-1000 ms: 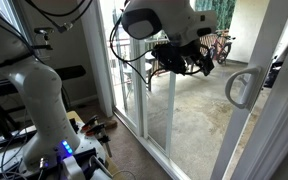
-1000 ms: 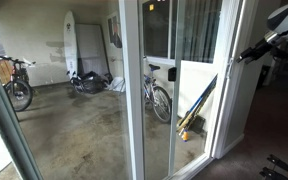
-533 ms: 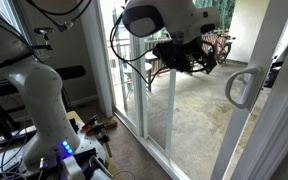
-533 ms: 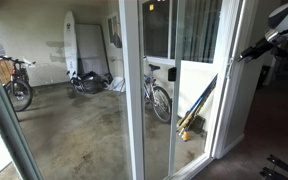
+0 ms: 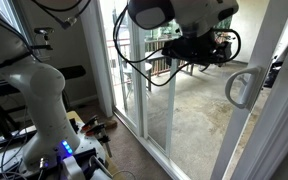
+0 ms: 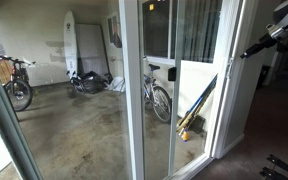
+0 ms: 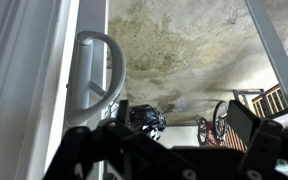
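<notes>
My gripper [image 5: 210, 49] hangs in front of a sliding glass door, a little up and to the left of the grey loop handle [image 5: 242, 87] on the white door frame. It does not touch the handle. In the wrist view the handle [image 7: 96, 72] stands at the left, beside the left finger, and the gripper [image 7: 183, 110] is open with the glass, a dark bundle and a bicycle on the patio between its dark fingers [image 7: 246, 120]. In an exterior view the gripper [image 6: 254, 47] shows as a dark tip near the door edge [image 6: 229, 80] at the upper right.
The white robot base [image 5: 44, 105] stands indoors at the left, with cables around it. Beyond the glass lie a concrete patio [image 6: 74, 125], bicycles [image 6: 159, 98] and a white surfboard [image 6: 71, 45]. A white door frame [image 5: 279, 110] is close on the right.
The gripper has swung right and slightly up in the exterior view, closer to the loop handle. The door has not moved.
</notes>
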Action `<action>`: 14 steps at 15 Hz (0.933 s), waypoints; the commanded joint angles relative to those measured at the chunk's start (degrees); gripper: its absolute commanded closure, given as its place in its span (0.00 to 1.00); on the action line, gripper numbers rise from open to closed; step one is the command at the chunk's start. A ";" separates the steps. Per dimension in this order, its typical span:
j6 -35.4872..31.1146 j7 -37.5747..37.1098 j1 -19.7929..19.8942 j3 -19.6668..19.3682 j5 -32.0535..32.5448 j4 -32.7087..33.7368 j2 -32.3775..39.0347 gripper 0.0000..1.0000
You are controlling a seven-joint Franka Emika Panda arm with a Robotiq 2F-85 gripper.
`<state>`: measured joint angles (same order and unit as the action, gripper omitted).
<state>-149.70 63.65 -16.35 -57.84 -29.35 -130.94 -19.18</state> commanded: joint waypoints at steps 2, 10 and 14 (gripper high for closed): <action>2.67 12.63 -7.19 -7.70 -2.05 2.84 -1.46 0.00; -3.06 13.92 -25.28 -25.15 -7.49 8.47 0.95 0.00; 0.21 1.63 -36.19 -37.83 -6.59 13.30 3.49 0.00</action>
<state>-151.90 73.64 -45.87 -87.78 -35.15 -121.52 -19.96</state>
